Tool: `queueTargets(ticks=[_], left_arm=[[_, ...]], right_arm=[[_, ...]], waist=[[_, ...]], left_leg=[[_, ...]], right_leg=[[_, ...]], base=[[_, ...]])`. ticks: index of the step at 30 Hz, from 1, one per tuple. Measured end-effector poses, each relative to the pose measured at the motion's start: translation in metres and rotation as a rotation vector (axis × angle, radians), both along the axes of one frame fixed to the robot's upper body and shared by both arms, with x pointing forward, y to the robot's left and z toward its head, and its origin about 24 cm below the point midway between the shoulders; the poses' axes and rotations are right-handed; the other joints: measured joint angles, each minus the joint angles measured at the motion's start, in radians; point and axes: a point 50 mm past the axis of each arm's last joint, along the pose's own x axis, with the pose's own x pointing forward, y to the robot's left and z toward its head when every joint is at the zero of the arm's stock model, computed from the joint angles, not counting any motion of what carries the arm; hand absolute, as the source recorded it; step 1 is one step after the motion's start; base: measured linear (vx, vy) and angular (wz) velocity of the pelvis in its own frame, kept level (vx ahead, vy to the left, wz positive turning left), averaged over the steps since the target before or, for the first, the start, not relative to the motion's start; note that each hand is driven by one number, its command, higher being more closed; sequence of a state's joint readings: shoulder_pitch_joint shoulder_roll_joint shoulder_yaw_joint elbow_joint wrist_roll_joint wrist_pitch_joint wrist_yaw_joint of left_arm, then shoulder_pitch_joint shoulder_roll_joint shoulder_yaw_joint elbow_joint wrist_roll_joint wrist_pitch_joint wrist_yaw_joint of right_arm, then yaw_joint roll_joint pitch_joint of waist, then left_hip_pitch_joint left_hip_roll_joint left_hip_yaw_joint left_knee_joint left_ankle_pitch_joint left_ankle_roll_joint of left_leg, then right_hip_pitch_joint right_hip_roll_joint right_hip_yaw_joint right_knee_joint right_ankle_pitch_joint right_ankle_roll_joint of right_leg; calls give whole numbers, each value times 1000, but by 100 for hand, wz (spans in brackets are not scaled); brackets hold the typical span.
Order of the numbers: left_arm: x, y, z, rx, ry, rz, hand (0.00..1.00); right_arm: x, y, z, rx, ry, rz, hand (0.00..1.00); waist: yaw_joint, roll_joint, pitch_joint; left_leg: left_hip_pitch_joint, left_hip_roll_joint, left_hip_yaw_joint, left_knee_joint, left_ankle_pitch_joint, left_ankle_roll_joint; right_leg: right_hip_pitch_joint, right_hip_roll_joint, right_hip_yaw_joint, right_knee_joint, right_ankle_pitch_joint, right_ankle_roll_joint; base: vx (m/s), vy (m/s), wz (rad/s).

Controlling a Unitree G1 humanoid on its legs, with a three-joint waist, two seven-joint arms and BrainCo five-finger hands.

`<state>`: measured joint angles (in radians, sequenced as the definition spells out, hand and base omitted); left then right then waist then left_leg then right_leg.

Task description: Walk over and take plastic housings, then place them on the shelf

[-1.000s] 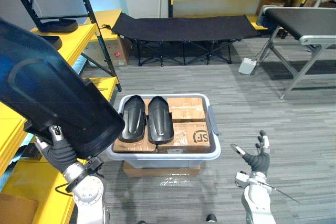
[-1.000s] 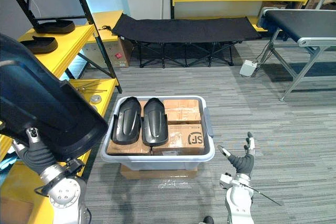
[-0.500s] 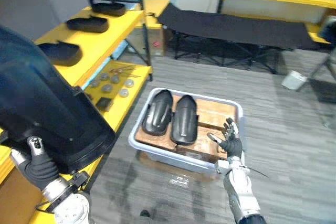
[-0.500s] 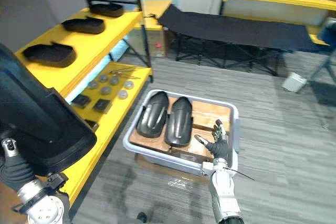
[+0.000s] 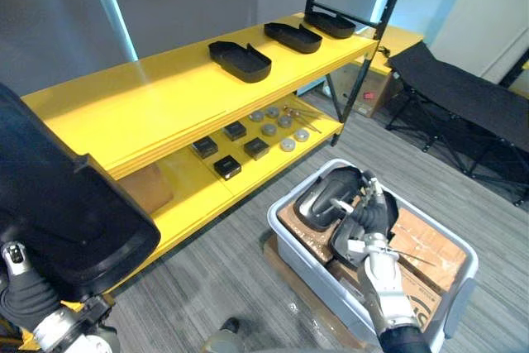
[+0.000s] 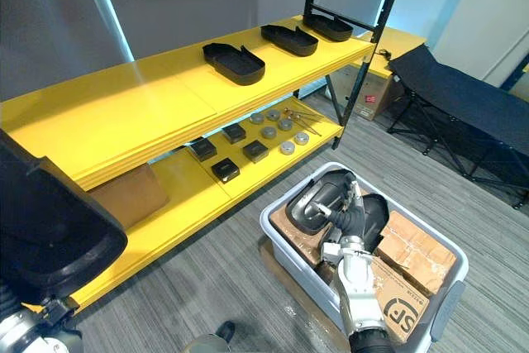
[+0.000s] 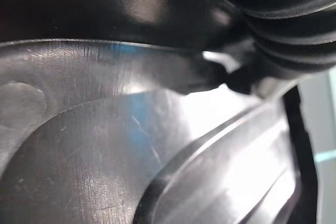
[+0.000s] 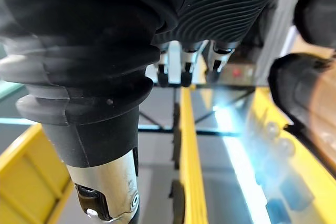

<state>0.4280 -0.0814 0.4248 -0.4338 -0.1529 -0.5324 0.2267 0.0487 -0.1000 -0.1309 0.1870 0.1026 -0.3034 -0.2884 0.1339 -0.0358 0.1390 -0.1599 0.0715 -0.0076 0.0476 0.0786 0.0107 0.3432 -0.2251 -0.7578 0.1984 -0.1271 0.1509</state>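
Note:
A large black plastic housing [image 5: 62, 196] fills the lower left, carried at my left hand [image 5: 33, 303], whose dark wrist cover shows beneath it. Its glossy inner surface [image 7: 105, 129] lies right against that wrist's camera. Two more black housings [image 5: 324, 197] lie side by side in a grey bin [image 5: 285, 233] on the floor. My right hand [image 5: 368, 221] hovers open above them, its straight fingers [image 8: 184, 69] spread. The yellow shelf [image 5: 149, 97] stands ahead to the left, with three black housings [image 5: 240, 59] in a row on its top level.
The lower shelf level [image 5: 190, 196] carries small black boxes [image 5: 227, 165], round metal parts [image 5: 269, 130] and a brown cardboard box [image 5: 149, 192]. Cardboard boxes [image 5: 430, 245] fill the rest of the bin. A black folding cot [image 5: 463, 97] stands at the right.
The camera has swung left, so the yellow shelf now faces me and the bin sits at lower right. My right hand has risen over the bin's housings. The left still carries its housing.

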Motion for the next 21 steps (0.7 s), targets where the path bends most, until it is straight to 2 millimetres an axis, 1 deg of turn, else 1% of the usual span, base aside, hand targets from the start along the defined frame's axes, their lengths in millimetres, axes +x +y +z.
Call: queueTargets(ticks=[1, 2, 3, 4, 5, 6, 7, 8, 9, 10, 11, 12, 13, 15, 16, 18, 19, 20, 21], left_arm=[[7, -6, 4, 13, -35, -63, 100], [10, -10, 5, 14, -49, -88, 100], [14, -16, 6, 2, -75, -127, 100], [19, -20, 7, -10, -87, -154, 100], [20, -21, 7, -13, -94, -160, 100], [24, -20, 9, -9, -102, -160, 100], [26, -16, 9, 1, -98, -151, 100], [27, -15, 8, -3, -93, -147, 100], [26, -14, 7, -7, -81, -137, 100], [21, -11, 3, -13, -56, -114, 100], [19, -10, 2, -15, -46, -104, 100], [17, -8, 1, -21, -40, -85, 100], [17, -8, 1, -28, -44, -78, 100], [20, -10, 2, -35, -59, -80, 100], [22, -11, 4, -21, -61, -75, 100], [21, -13, 6, -12, -67, -68, 100], [21, -12, 7, 6, -66, -62, 100], [21, -13, 9, 23, -68, -61, 100], [21, -13, 10, 30, -69, -64, 100]], right_arm=[[-13, -15, 1, -13, 0, -76, 0], [-17, -22, 2, -23, -2, -101, 0], [-20, -30, 6, -49, -16, -120, 0], [-18, -32, 10, -63, -30, -118, 0], [-15, -30, 12, -64, -44, -103, 0], [-7, -19, 18, -65, -79, -61, 0], [2, -12, 26, -71, -125, -16, 0], [5, -10, 29, -71, -136, 0, 0], [10, -7, 33, -74, -154, 28, 0], [11, -6, 34, -78, -158, 54, 0], [12, -5, 34, -80, -156, 67, 0], [12, -5, 34, -84, -154, 85, 0], [12, -5, 34, -92, -153, 102, 0], [11, -2, 32, -107, -139, 116, 0], [9, 0, 29, -103, -129, 121, 0], [7, 5, 25, -83, -119, 125, 0], [8, 10, 24, -69, -119, 129, 0], [7, 12, 23, -59, -119, 119, 0], [6, 12, 22, -55, -116, 114, 0]], waist=[[-20, 9, 2], [-29, 17, -3], [-39, 33, -9], [-39, 43, -3], [-36, 52, 0], [-35, 36, 15], [-34, 14, 29], [-33, 9, 37], [-25, 7, 55], [-14, 12, 59], [-13, 14, 57], [-17, 14, 58], [-27, 19, 59], [-38, 32, 66], [-36, 36, 69], [-28, 38, 75], [-19, 32, 80], [-13, 19, 87], [-12, 14, 90]], left_leg=[[-27, 33, 155, 17, 24, 31], [-28, 42, 212, 15, 42, 30], [-19, 28, 233, -7, 85, -9], [6, 15, 233, -25, 96, -23], [20, 14, 240, -30, 98, -26], [39, 10, 266, -37, 99, -27], [42, 8, 283, -25, 91, -39], [41, 11, 286, -6, 82, -50], [37, 28, 251, 53, 47, -80], [26, 37, 181, 106, 2, -108], [18, 42, 164, 128, -16, -117], [8, 44, 175, 137, -27, -114], [0, 42, 176, 125, -26, -112], [2, 20, 161, 57, 14, -108], [0, 12, 152, 44, 25, -105], [-18, 2, 151, 72, 27, -96], [-28, -10, 154, 108, 9, -83], [-37, -31, 157, 153, -27, -70], [-38, -44, 158, 177, -53, -64]], right_leg=[[17, -2, -48, 6, -1, 1], [24, -5, -64, 13, -1, 2], [25, -27, -66, 60, -8, 12], [12, -73, -53, 139, -13, 14], [-2, -96, -30, 176, -37, 4], [-32, -103, 33, 156, -92, 1], [-58, -108, 49, 135, -96, -2], [-58, -101, 79, 118, -91, 9], [-58, -89, 129, 92, -87, 15], [-54, -78, 164, 60, -87, 16], [-54, -72, 175, 39, -87, 22], [-57, -70, 189, 6, -88, 39], [-69, -70, 188, -7, -83, 49], [-87, -74, 178, -7, -84, 46], [-88, -80, 165, -5, -84, 47], [-88, -95, 151, 7, -83, 49], [-84, -113, 148, 18, -83, 49], [-70, -144, 137, 32, -86, 42], [-61, -158, 134, 52, -90, 33]], base=[[22, 46, 152], [92, 149, 148], [121, 199, 79], [101, 196, 41], [-8, 108, -24], [-100, 42, -57], [-102, 4, -65], [-71, -28, -86], [-33, -66, -107], [-39, -64, -108], [-53, -40, -86], [-77, 21, -41], [-128, 74, -18], [-133, 95, 23], [-73, 74, 34], [-22, 69, 18], [48, 132, 11], [50, 115, 11], [115, 173, 24]])
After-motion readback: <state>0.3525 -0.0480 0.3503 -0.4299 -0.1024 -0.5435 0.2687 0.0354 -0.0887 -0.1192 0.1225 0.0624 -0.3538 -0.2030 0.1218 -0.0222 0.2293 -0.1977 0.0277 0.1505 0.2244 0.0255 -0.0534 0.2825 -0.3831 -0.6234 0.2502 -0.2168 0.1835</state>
